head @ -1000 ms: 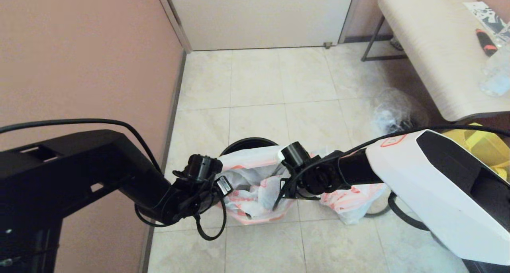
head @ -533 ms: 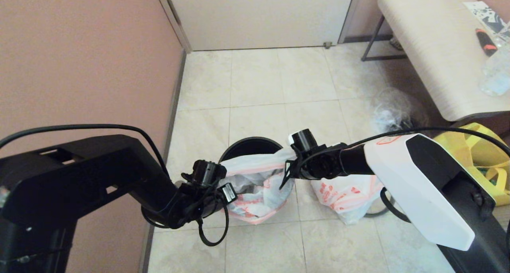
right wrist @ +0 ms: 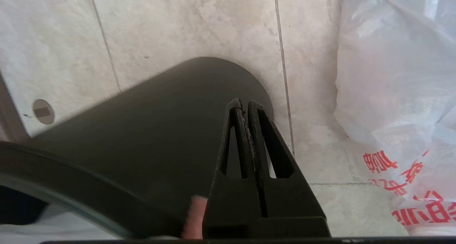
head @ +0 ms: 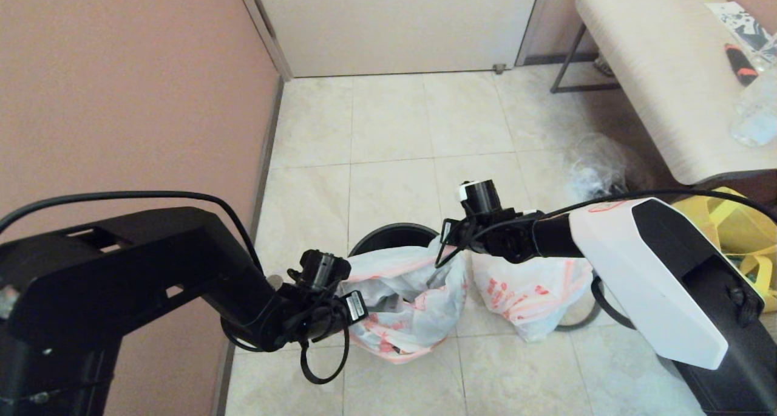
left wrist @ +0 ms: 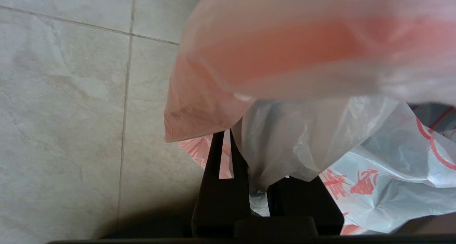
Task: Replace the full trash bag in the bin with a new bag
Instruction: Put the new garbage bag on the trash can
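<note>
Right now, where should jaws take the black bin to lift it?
By the bare far rim of the bin, from above, one jaw inside, one outside: it stands upright and open, while the new bag, held by the left gripper, hides its near side.

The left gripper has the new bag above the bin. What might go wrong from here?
The new bag hangs mostly on the near side of the bin, so lowering may drape it outside. The left gripper pinches only thin film, which may slip or tear.
</note>
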